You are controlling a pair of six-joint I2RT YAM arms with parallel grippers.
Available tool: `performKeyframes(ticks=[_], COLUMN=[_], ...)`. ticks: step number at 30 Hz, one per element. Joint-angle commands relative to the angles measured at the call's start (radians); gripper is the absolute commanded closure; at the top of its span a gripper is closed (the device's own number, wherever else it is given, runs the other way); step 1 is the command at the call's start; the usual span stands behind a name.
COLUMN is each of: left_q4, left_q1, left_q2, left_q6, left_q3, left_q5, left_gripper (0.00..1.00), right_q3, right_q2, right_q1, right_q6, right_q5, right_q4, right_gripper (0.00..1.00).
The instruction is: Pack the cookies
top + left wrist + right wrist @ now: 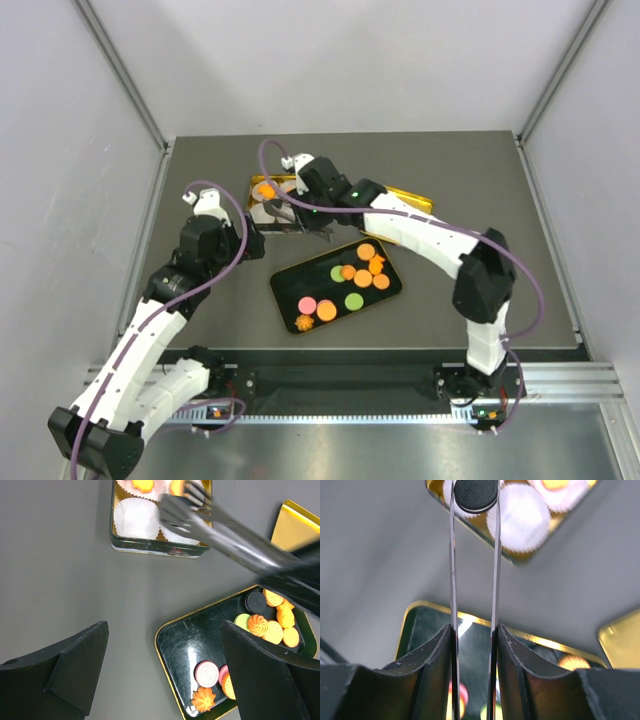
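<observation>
The cookies (363, 278) lie on a black gold-rimmed tray (290, 285): orange rounds, green and pink ones, and an orange star (203, 698). My right gripper (473, 627) is shut on metal tongs (452, 580). The tongs' tips pinch a dark round cookie (475, 495) over a gold tin (150, 545) lined with white paper cups (522, 517). Orange cookies (143, 485) sit in the tin's far cups. My left gripper (164, 627) hangs open above the bare table at the tray's left corner, holding nothing.
A gold lid (415, 203) lies on the table right of the tin. The right arm (420, 235) stretches across above the tray's far side. Grey walls close in the table on the left, right and back.
</observation>
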State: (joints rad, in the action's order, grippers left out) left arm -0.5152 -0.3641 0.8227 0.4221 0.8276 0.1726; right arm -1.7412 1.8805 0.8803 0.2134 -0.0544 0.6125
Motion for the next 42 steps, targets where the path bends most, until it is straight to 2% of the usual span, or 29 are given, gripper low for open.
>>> performKeyframes(ticks=[1,6,16,25,33,42], left_q4=[0.063,0.063,0.064,0.066,0.064,0.072], left_q1=[0.008,0.011,0.011,0.013,0.014,0.016], left_q2=[-0.019,-0.033,-0.037,-0.031,-0.03,-0.04], left_q6=[0.009,0.009,0.009,0.009,0.007,0.009], left_q3=[-0.005,-0.008,-0.01,-0.008,-0.008,-0.012], left_q5=[-0.007,-0.01,-0.012,-0.015,-0.015,-0.022], left_gripper=[0.02,0.02,0.02,0.02,0.02,0.02], right_q3=[-0.138,-0.195,-0.227,-0.224,-0.225,-0.19], right_q2=[0.086,0.187,0.253,0.264,0.258,0.157], right_q1=[-0.004,-0.004,-0.004,-0.006,-0.009,-0.035], right_q6=[0.012,0.024,0.035,0.027,0.024,0.021], right_q5=[0.037,0.034,0.045,0.033,0.034,0.028], right_q4=[-0.102,-0.128,-0.14,-0.138,-0.138,-0.128], right_gripper=[0.68,0.68,0.63,0.58,0.5,0.52])
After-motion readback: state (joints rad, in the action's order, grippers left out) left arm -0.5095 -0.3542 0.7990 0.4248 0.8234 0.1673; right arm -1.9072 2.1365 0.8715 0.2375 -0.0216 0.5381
